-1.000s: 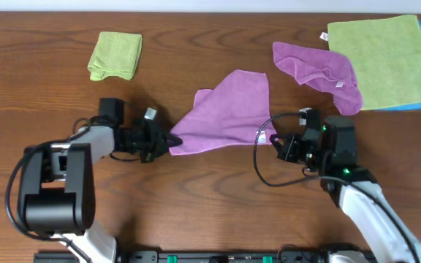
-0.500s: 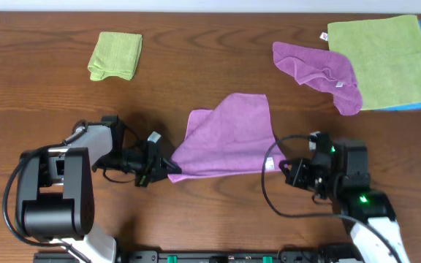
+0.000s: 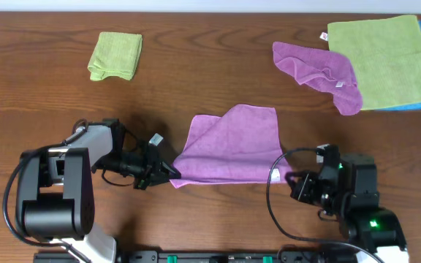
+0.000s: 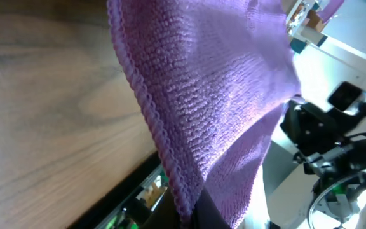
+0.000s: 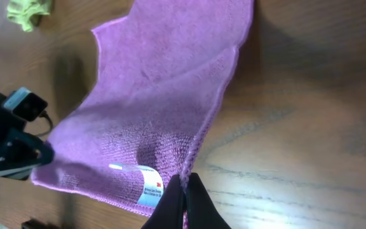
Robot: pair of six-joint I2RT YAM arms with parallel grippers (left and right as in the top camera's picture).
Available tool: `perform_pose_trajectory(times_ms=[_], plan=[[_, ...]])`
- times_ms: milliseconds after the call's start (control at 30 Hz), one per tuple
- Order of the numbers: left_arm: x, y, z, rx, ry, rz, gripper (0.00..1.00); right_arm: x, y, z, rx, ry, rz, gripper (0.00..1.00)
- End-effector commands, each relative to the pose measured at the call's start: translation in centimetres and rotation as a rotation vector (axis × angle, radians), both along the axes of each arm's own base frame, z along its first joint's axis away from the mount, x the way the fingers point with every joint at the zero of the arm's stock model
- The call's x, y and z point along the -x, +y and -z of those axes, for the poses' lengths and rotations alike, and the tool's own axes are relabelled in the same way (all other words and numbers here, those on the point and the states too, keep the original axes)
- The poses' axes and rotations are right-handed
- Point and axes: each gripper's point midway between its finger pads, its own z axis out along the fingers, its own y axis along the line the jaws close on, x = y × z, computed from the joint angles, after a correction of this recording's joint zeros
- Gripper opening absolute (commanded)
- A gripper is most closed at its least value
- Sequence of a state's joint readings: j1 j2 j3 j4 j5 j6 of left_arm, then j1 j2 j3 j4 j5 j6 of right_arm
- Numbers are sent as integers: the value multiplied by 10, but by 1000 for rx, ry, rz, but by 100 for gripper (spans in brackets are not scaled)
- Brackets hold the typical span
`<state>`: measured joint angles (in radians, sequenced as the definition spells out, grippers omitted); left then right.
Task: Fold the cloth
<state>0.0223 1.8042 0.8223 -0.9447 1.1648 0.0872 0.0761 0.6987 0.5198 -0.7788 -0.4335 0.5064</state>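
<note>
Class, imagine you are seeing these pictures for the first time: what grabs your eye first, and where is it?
The lilac cloth in the middle of the table, stretched between the left gripper and the right gripper, each pinching a near corner. Next, at the far right, a rumpled purple cloth beside a large green cloth; a folded green cloth lies far left.

The cloth [image 3: 234, 146] is lilac-purple microfibre with stitched edges, spread mostly flat, its far-left corner sticking out flat beside a crease. A small white tag [image 5: 146, 185] shows at its near-right corner. It lies nearer the robot than the rumpled purple cloth [image 3: 319, 71], to that one's left and apart from it.
</note>
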Motion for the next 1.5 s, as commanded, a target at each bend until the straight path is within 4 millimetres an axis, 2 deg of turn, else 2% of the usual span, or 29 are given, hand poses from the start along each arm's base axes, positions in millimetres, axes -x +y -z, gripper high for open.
perform_pose_trajectory(times_ms=[0, 167, 267, 500, 733, 900, 1000, 1067, 1167, 1233, 1467], plan=[[1, 1, -6, 10, -33, 13, 6, 1, -16, -9, 75, 13, 59, 1], [16, 6, 4, -67, -7, 81, 6, 29, -32, -5, 164, 145, 96, 1], [17, 7, 5, -74, -6, 85, 6, 39, -35, -3, 170, 195, 118, 1], [16, 6, 4, -69, -6, 81, 6, 34, -34, -6, 152, 185, 146, 1], [1, -5, -13, 56, -37, 9, 6, 10, -32, -19, 135, 74, 154, 1], [7, 2, 0, -26, -36, 50, 6, 9, -32, -20, 134, 69, 154, 1], [14, 7, 9, -88, -26, 88, 34, 9, -32, -20, 134, 68, 154, 1], [17, 6, 10, -94, -24, 102, 57, 9, -32, -20, 134, 68, 154, 1], [24, 1, 12, -90, -18, 127, 73, 9, -32, -20, 129, 71, 160, 1], [29, -4, 12, -80, -14, 144, 77, 9, -31, -20, 126, 71, 157, 1], [47, -26, 19, -30, 8, 168, 79, 8, -31, -21, 118, 70, 162, 1]])
